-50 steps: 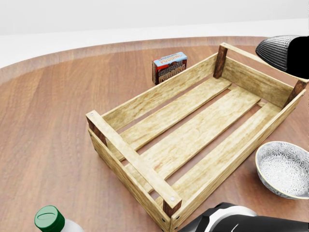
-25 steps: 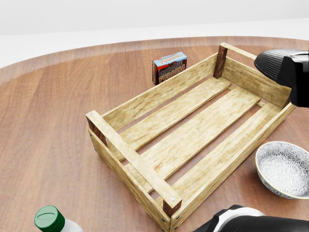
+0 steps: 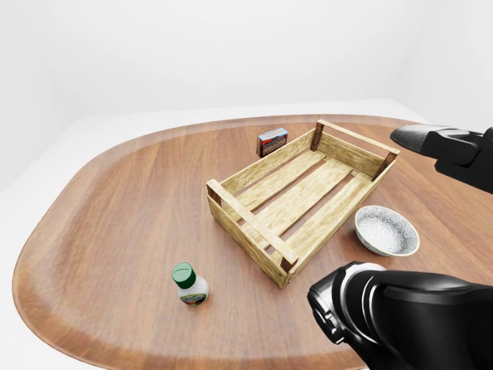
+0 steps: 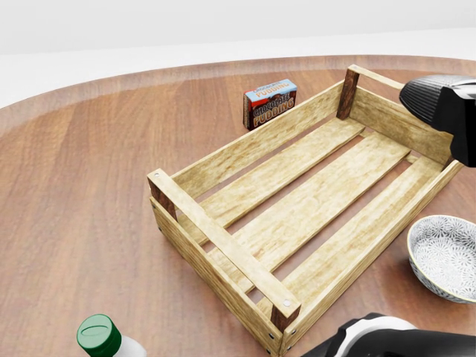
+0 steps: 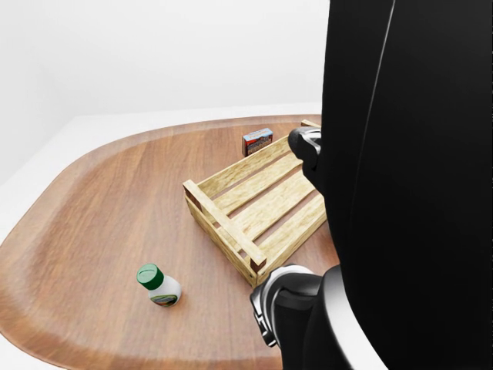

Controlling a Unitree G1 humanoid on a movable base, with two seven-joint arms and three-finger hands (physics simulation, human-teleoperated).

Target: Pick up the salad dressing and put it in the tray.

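The salad dressing [image 3: 189, 283] stands upright w/ green cap up, near the table's [image 3: 115, 200] lower-left edge in the left-eye view, well apart from the tray [image 3: 300, 196] and untouched. Tray is a slatted wooden crate, set diagonal mid-table, nothing in it. A pudding box [image 4: 270, 103] stands just beside the tray's upper long wall; a patterned bowl [image 3: 386, 230] sits near its lower-right side. My right hand [image 3: 443, 146] hangs over the table's right edge by the tray's far corner; can't tell if its fingers are spread or closed. My right arm [image 3: 400, 312] fills the bottom right. My left hand isn't in view.
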